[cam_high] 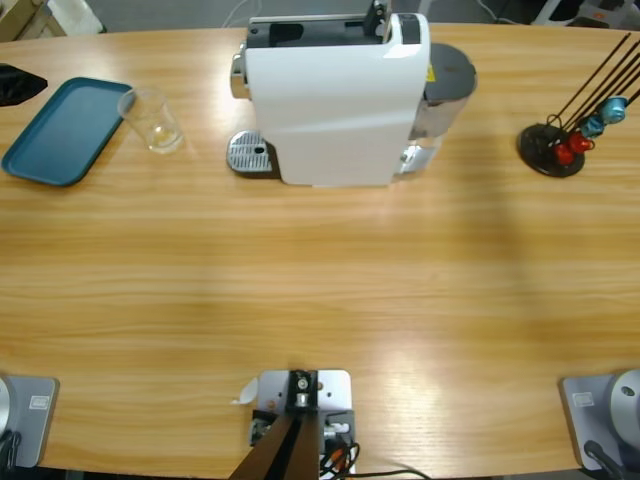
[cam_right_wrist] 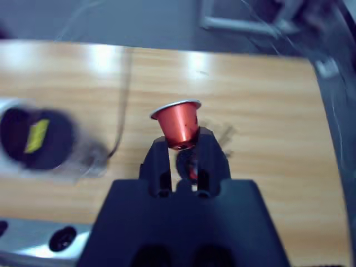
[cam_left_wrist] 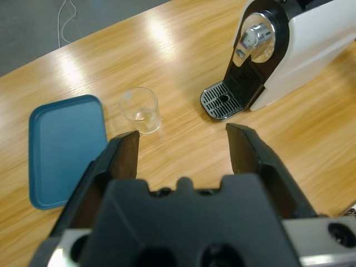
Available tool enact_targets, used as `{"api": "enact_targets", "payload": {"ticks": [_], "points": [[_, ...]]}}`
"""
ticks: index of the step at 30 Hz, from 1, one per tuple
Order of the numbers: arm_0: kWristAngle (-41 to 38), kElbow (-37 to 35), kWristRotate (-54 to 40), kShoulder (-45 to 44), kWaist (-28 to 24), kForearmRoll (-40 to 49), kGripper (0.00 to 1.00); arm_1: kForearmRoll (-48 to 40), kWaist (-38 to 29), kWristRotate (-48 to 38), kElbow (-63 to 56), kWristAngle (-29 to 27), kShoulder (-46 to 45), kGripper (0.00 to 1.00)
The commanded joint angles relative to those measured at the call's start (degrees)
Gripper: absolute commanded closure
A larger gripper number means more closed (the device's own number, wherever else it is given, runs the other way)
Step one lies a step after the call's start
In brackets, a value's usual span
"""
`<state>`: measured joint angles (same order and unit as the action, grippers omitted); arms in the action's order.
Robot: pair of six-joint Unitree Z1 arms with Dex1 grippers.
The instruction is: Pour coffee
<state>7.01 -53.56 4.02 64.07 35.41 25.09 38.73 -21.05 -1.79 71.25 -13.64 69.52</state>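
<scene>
Far left, the blue tray [cam_high: 60, 130] lies flat, and just beside it stands the empty clear glass [cam_high: 152, 120]: no coffee in it yet. The left gripper [cam_left_wrist: 183, 142] hangs above, jaws spread wide, holding nothing, looking down on the glass and the drip grate [cam_left_wrist: 221, 102]. Middle of the table, the white coffee machine [cam_high: 335, 95]. Over to the right, the right gripper [cam_right_wrist: 183, 150] pinches a red capsule [cam_right_wrist: 178, 123] by its narrow end, rim up. I'd say keep it level and squared for the machine's slot. Far right, the capsule stand [cam_high: 555, 148]. The wooden table [cam_high: 320, 290] gleams; grey floor beyond.
</scene>
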Motion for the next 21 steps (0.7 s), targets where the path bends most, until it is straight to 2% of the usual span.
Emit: {"api": "enact_targets", "payload": {"ticks": [1, 5, 7, 14, 21], "points": [[-3.28, 1.53, -0.65, 2.2, -0.3, -1.01, 0.335, 10.31, -26.34, 12.33, 10.47, 3.87, -0.54, 1.0], [-4.11, 1.66, -0.96, 2.09, 0.33, -0.85, 0.335, 21.53, -31.95, 14.0, 19.68, 3.11, 2.68, 1.0], [-4.21, 1.76, -1.1, 2.02, 0.79, -0.66, 0.335, 23.94, -32.91, 14.53, 21.74, 3.06, 3.06, 1.0], [-5.87, 1.71, -1.82, 4.06, 1.59, -0.92, 0.335, 22.07, -39.4, 16.29, 24.55, 6.05, 12.31, 1.0], [-5.87, 1.74, -2.21, 4.57, 1.59, -1.09, 0.345, 14.92, -39.59, 21.61, 25.17, 10.43, 21.2, 1.0]]}}
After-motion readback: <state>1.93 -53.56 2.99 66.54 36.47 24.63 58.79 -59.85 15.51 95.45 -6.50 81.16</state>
